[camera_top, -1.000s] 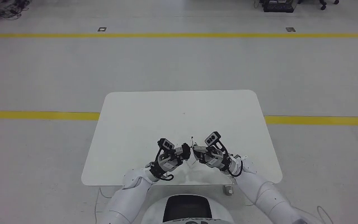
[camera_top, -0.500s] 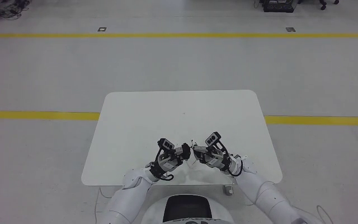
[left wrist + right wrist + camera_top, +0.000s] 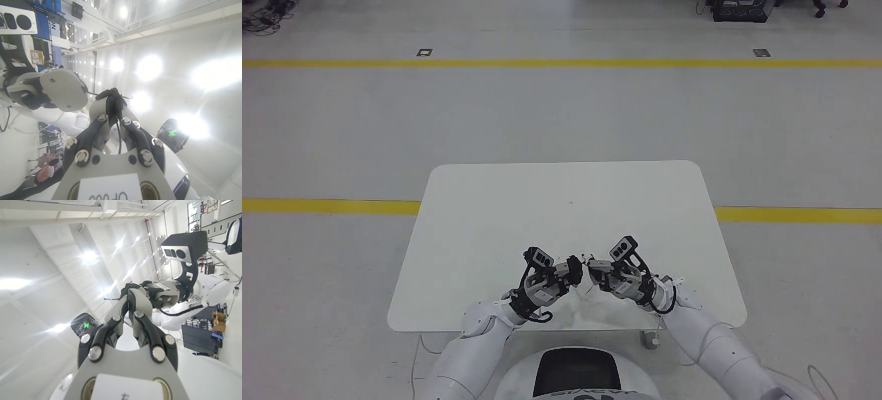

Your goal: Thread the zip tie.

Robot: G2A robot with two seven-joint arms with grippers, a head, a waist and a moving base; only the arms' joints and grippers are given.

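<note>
Left tool (image 3: 113,100) is clamped shut on the black zip tie (image 3: 118,132), whose strap runs back between its fingers. Right tool (image 3: 128,306), also closed on the tie, meets it tip to tip above the bench (image 3: 542,200).

My top camera looks down on the table (image 3: 492,200) from well above; each wrist camera sits close behind its claw, facing the ceiling (image 3: 56,260). All three share where my left claw (image 3: 112,97) and right claw (image 3: 127,294) meet
</note>
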